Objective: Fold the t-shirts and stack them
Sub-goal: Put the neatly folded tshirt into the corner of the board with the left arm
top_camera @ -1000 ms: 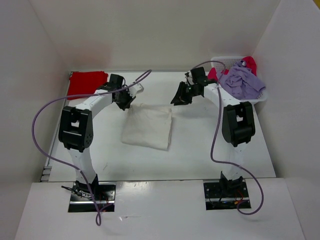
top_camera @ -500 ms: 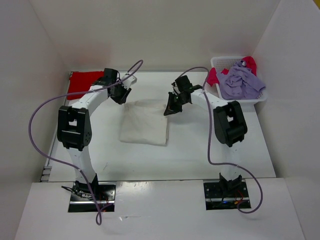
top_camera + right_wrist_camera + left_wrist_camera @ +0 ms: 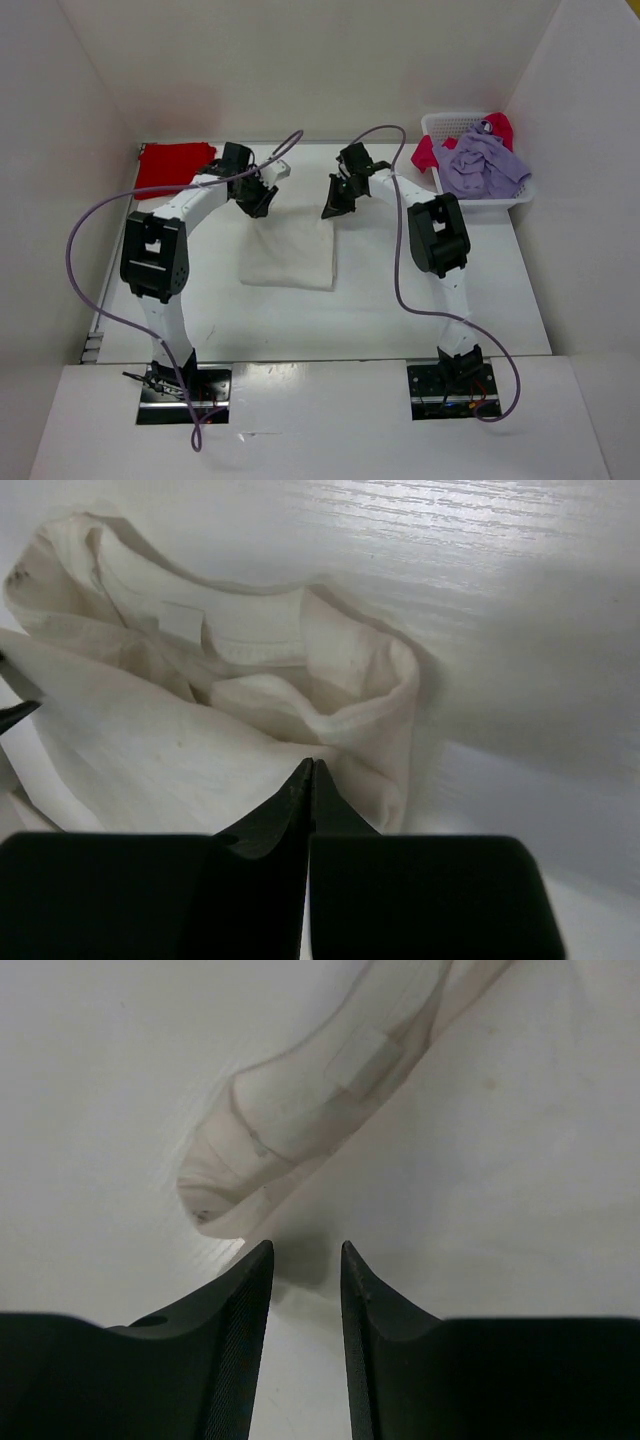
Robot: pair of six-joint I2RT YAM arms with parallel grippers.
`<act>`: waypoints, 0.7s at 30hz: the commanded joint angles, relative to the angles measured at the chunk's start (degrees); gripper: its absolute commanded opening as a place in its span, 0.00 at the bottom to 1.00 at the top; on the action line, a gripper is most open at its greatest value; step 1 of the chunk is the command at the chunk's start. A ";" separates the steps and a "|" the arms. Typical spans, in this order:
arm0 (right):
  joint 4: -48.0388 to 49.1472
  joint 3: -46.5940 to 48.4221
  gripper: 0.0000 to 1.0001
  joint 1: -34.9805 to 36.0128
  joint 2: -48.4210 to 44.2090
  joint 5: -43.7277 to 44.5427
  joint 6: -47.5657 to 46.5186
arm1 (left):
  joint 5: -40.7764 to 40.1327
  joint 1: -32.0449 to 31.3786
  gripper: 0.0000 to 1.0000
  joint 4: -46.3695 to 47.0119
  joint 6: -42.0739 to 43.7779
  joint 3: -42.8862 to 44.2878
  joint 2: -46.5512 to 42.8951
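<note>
The off-white t-shirt [image 3: 290, 255] lies folded in the middle of the table. My right gripper [image 3: 329, 209] is at its far right corner. In the right wrist view the right gripper [image 3: 311, 763] is shut, and the cloth [image 3: 150, 750] bunches up at its tips beside the collar. My left gripper [image 3: 262, 203] is at the shirt's far left corner. In the left wrist view the left gripper [image 3: 305, 1250] is slightly open and empty, just short of the shirt's rolled edge [image 3: 290, 1110]. A red t-shirt [image 3: 172, 166] lies folded at the back left.
A white mesh basket [image 3: 450, 122] stands at the back right. It holds the lavender t-shirt [image 3: 483, 165] and the pinkish red t-shirt [image 3: 500, 127]. White walls close in the table on the left, back and right.
The off-white shirt has shifted left and narrowed. My right gripper moved left to the shirt's far right corner. My left gripper swung left, then back to the far left corner.
</note>
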 commanded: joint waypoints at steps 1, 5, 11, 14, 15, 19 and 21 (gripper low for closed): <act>-0.92 3.04 0.00 -0.68 2.14 1.50 -0.65 | -0.35 2.84 0.41 0.36 -1.12 0.96 5.89; -0.92 2.43 0.00 -0.68 2.15 2.12 -0.65 | -2.03 5.92 0.39 0.89 -3.40 4.92 9.07; -0.92 0.58 0.00 -1.21 2.15 2.64 -1.18 | -3.17 7.77 0.42 1.42 -5.34 7.92 10.39; -0.92 0.58 0.00 -1.21 1.54 3.17 -1.18 | -4.67 8.91 0.47 1.42 -6.48 8.44 10.39; -0.92 0.58 0.00 -1.21 1.53 3.17 -1.18 | -3.97 9.78 0.47 1.42 -6.49 8.45 9.61; -1.54 1.20 0.04 -1.21 -1.27 3.17 -1.71 | 0.68 12.59 0.48 -0.59 -8.42 7.75 4.25; -1.54 1.20 0.16 -1.21 -4.16 3.70 -1.71 | 7.08 12.60 0.52 -2.44 -8.42 4.95 0.84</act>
